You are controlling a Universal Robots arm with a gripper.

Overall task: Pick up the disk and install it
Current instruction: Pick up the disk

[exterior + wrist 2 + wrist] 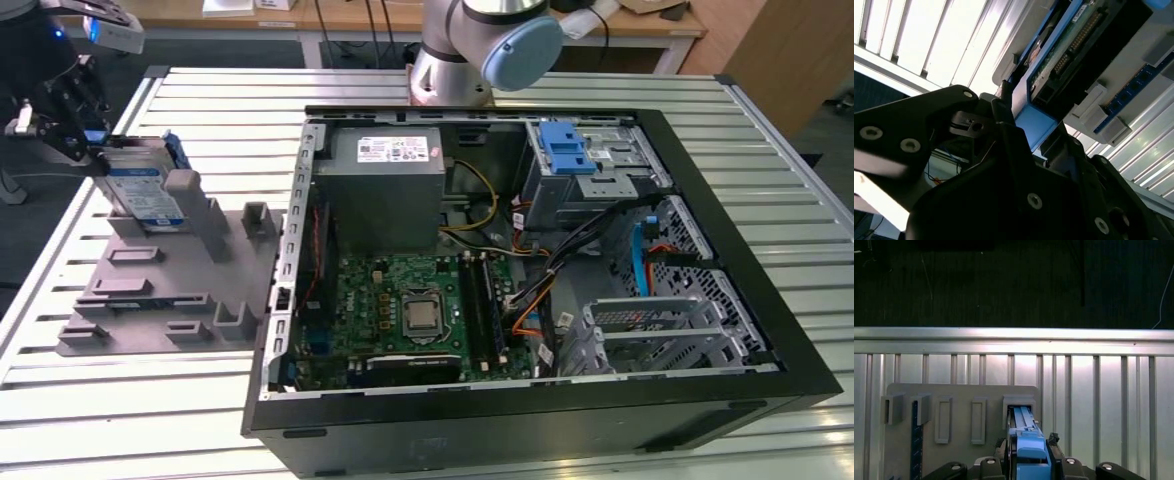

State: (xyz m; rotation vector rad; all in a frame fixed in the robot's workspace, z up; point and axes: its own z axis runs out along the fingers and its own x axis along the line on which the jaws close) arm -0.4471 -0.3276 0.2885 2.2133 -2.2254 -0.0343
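While the disk [140, 190] stands upright in the grey holder [147, 290], the gripper [1027, 442] clamps its blue edge.

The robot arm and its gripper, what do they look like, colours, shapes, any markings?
The arm is a smooth silver-grey tube with a round light-blue joint cap. The gripper is black, built of flat angular links with rounded ends, studded with small silver screw heads. I can make out no markings on either.
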